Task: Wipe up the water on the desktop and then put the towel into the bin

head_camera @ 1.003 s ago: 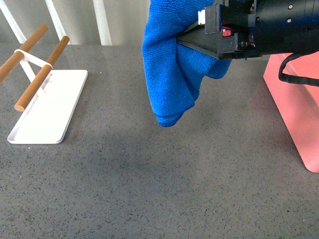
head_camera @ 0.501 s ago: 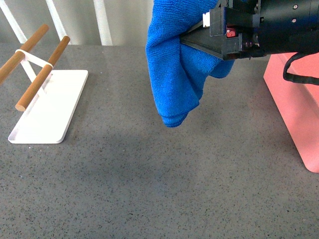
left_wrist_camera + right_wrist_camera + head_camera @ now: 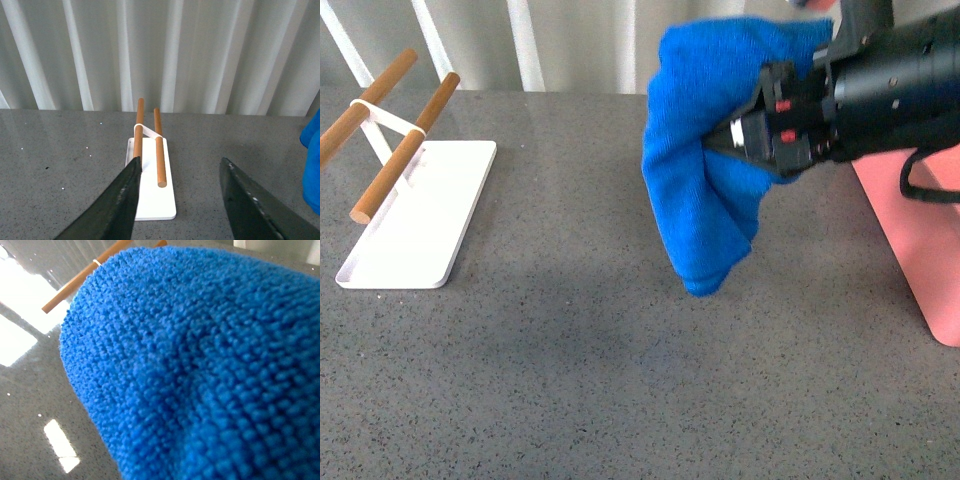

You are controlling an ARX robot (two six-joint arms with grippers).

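Observation:
The blue towel [image 3: 705, 150] hangs in the air above the speckled grey desktop [image 3: 620, 380], bunched and drooping, with my right gripper [image 3: 740, 135] shut on it. The pink bin [image 3: 920, 240] stands at the right edge, just beyond that arm. In the right wrist view the towel [image 3: 210, 370] fills nearly the whole picture and hides the jaws. My left gripper [image 3: 177, 200] is open with nothing between its fingers, low over the desktop [image 3: 50, 165]; an edge of the towel [image 3: 312, 165] shows at its side. I see no water on the desktop.
A flat white tray [image 3: 420, 215] carrying two wooden rods [image 3: 405, 145] stands at the back left; it also lies straight ahead of the left gripper as the tray [image 3: 150, 200]. White vertical slats [image 3: 165, 50] close off the back of the desktop.
My right gripper has carried the towel to the right, toward the bin, and come down. The towel hangs a little lower.

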